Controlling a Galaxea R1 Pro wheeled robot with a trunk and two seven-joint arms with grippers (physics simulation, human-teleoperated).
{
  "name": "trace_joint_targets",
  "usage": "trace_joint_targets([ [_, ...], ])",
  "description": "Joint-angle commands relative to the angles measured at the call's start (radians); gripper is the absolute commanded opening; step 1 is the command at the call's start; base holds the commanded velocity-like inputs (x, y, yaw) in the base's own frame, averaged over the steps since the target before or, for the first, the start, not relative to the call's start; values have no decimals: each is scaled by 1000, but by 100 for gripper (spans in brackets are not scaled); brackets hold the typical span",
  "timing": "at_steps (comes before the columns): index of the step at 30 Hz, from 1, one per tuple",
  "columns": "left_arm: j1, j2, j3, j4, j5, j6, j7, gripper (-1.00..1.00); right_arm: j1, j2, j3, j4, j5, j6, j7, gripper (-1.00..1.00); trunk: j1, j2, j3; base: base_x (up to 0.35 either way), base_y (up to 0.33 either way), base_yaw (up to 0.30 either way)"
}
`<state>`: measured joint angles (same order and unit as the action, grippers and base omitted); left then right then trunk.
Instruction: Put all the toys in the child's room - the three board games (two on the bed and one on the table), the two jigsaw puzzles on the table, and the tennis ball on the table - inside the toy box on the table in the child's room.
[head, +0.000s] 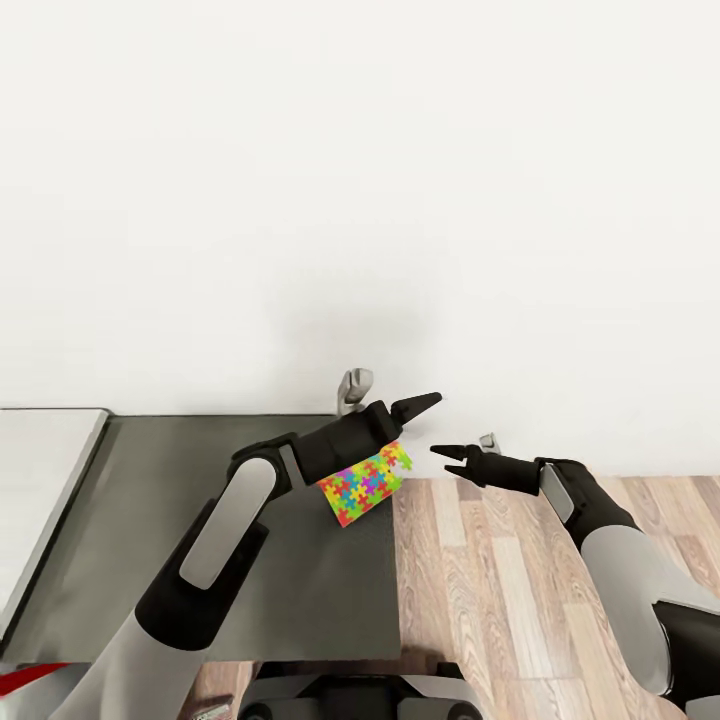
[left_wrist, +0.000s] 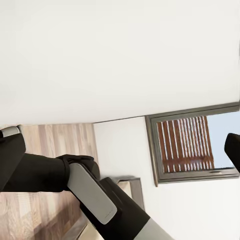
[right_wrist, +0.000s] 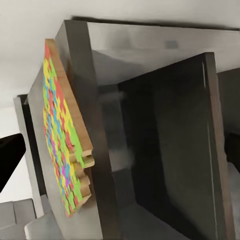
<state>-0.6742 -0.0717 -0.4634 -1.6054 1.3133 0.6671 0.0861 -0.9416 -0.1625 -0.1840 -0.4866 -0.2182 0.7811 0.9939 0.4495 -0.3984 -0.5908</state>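
White wall fills most of your head view, with the dark grey cabinet surface (head: 200, 520) below it and wood-plank floor (head: 520, 580) off its right edge. At the far left the pale grey-white desk top (head: 40, 480) joins the dark section.

Your left claw (head: 405, 412) reaches over the right end of the dark surface, its fingers pointing toward the wall and to the right. A jigsaw puzzle (head: 365, 483) box sits just below and behind that claw, tilted, with its patterned face up and its far corner tucked under the wrist. You cannot tell from the head view whether the left claw is clenched or grips the box; the fingertip extends past it.

Your right claw (head: 447, 456) hangs over the floor just to the right of the puzzle box, pointing left at it, apart from it, with its two thin fingers wide open, released and holding nothing.

From the right wrist, the jigsaw puzzle (right_wrist: 62, 145) shows edge-on against the top of the dark cabinet (right_wrist: 165, 150).

From the left wrist, you see the right arm (left_wrist: 95, 195) over the floor, and a dark-framed window (left_wrist: 195, 145) in the white wall beyond.
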Motion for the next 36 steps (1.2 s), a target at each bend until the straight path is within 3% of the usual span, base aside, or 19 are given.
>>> trace_joint_targets([
  [1,-1,0,0,-1,10,3,9,100,0,0,-2,0,-1,5,2,100,1,-2,-1,0,0,170],
  [36,-1,0,0,-1,10,3,9,100,8,1,-1,8,-21,5,0,100,1,-2,-1,0,0,29],
])
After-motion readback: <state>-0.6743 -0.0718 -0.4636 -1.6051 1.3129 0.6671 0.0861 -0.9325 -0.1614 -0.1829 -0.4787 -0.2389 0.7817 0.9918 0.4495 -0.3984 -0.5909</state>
